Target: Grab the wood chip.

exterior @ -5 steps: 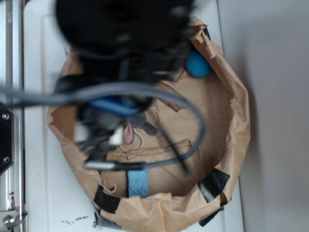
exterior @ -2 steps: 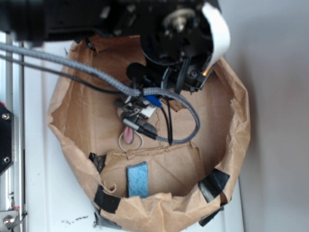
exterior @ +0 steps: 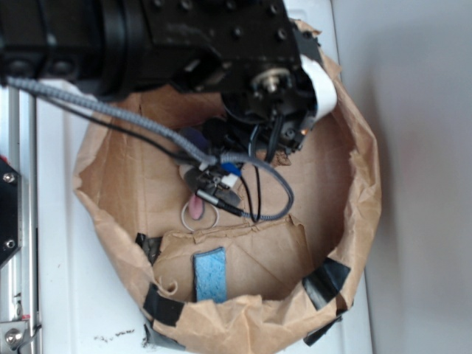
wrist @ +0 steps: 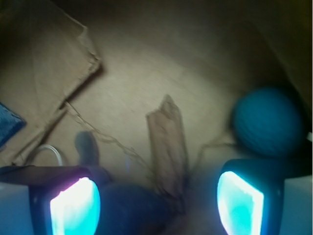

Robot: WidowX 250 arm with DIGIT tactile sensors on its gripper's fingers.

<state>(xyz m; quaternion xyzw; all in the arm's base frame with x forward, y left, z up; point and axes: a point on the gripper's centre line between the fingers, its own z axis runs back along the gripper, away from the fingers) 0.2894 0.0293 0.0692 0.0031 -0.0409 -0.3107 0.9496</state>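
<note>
In the wrist view the wood chip (wrist: 167, 147) is a brown, rough, elongated flat piece lying on the paper floor. It points away from me and its near end reaches between my fingers. My gripper (wrist: 156, 205) is open, with one glowing fingertip (wrist: 73, 208) left of the chip and the other to its right, just above the floor. A dark blue blurred shape (wrist: 134, 210) lies low between the fingers, left of the chip. In the exterior view the black arm (exterior: 221, 44) covers the back of the paper nest and hides the chip and the fingers.
A blue ball (wrist: 268, 122) sits right of the chip against the paper wall. The grey plush bunny with its pink ear (exterior: 195, 206) lies mid-nest under cables. A blue sponge (exterior: 210, 274) lies at the front. The crumpled brown paper rim (exterior: 365, 192) rings everything.
The arm has come down over the middle of the nest. It now covers the blue ball in the exterior view, and the bunny's pink ear is uncovered.
</note>
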